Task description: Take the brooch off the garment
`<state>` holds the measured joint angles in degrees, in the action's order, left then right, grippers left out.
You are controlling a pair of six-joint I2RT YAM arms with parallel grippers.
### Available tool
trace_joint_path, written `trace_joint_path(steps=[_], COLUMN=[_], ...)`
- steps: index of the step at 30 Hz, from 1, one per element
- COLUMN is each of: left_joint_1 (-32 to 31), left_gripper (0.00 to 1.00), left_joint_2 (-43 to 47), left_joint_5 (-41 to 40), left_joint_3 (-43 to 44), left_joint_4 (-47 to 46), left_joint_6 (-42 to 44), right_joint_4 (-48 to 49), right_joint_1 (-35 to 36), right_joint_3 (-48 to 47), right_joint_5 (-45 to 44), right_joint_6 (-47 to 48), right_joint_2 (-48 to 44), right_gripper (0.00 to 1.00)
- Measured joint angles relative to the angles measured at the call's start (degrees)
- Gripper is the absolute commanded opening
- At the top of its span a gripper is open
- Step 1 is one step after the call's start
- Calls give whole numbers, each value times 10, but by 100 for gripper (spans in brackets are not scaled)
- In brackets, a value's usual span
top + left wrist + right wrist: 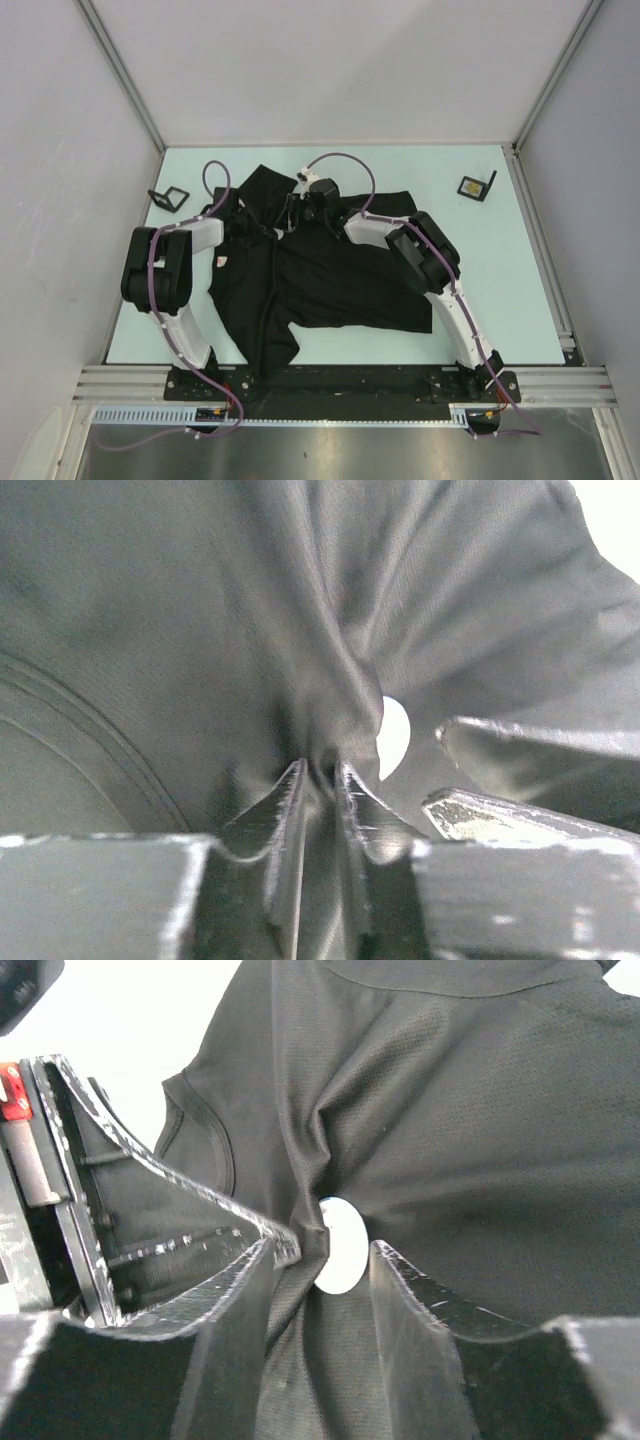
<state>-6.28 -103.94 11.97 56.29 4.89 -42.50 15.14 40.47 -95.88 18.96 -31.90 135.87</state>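
Observation:
The garment [330,290], a black T-shirt with a small white-and-red label [221,260] at the collar, lies spread on the table. The brooch [340,1245] is a white oval disc on a bunched fold near the collar; it also shows in the left wrist view as the brooch [393,738]. My left gripper [320,772] is shut on a pinch of the garment [330,630] right beside the brooch. My right gripper [325,1252] is open, one fingertip on each side of the brooch and neither pressing it. From above, both grippers [268,228] [292,215] meet over the shirt, and the brooch shows as a small white spot between them.
A small black stand [170,197] sits at the table's far left and another with a yellow patch [478,187] at the far right. The pale green table [500,270] is walled on three sides. The right gripper's fingers [520,745] crowd the left wrist view.

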Motion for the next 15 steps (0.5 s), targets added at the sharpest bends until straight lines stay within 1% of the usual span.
trace_joint_path(steps=[4,5,9,10,15], left_joint_1=[1,1,1,1,1], left_gripper=[11,8,4,1,0], left_joint_2=[-9,-10,-11,-11,-11], left_joint_5=[-3,-3,-3,-3,-3], left_joint_3=[13,15,16,16,16], left_joint_4=[10,12,15,15,15], left_joint_6=[0,0,0,0,0], right_joint_4=[0,-2,-7,-10,-14], right_joint_1=[-1,-1,-2,-2,-2], right_joint_3=[-2,-2,-4,-7,-23], right_joint_5=[3,3,4,4,10], right_joint_6=[-6,-7,-10,-10,-16], right_joint_2=[4,6,12,14,27], right_gripper=[42,42,43,43,37])
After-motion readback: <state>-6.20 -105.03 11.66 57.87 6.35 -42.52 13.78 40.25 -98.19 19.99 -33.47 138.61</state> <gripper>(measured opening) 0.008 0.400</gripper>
